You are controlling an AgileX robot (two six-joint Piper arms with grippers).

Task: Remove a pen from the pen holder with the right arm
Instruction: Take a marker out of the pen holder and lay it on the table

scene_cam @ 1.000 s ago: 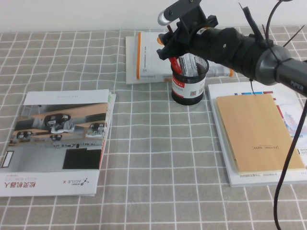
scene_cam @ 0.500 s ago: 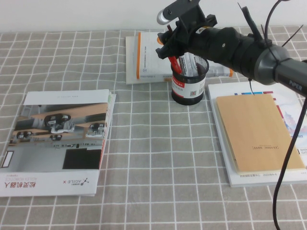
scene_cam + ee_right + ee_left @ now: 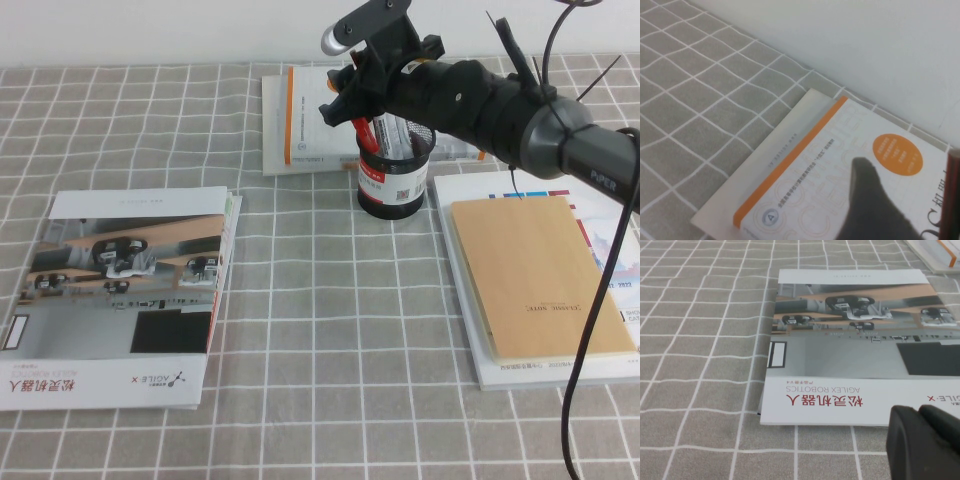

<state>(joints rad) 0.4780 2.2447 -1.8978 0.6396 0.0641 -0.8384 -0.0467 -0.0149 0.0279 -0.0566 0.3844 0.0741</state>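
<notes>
Upper centre, the right gripper (image 3: 349, 104) holds its fingers parted around the red pen (image 3: 367, 134) in the black mesh pen holder (image 3: 392, 190). The left gripper (image 3: 918, 416) hovers by the glossy brochure (image 3: 850, 365), fingers together, empty.

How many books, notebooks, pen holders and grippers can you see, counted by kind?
Printed books: at least 4, the brochure, orange-striped book, cream book under it and white book
Notebooks: 1, the tan notebook
Holders: 1, the pen holder
Grippers: 2, right gripper at the pen holder, left gripper above the brochure's edge
Total: at least 8

Metal mesh pen holder (image 3: 397, 182), matt woven tablecloth (image 3: 320, 330)
</notes>
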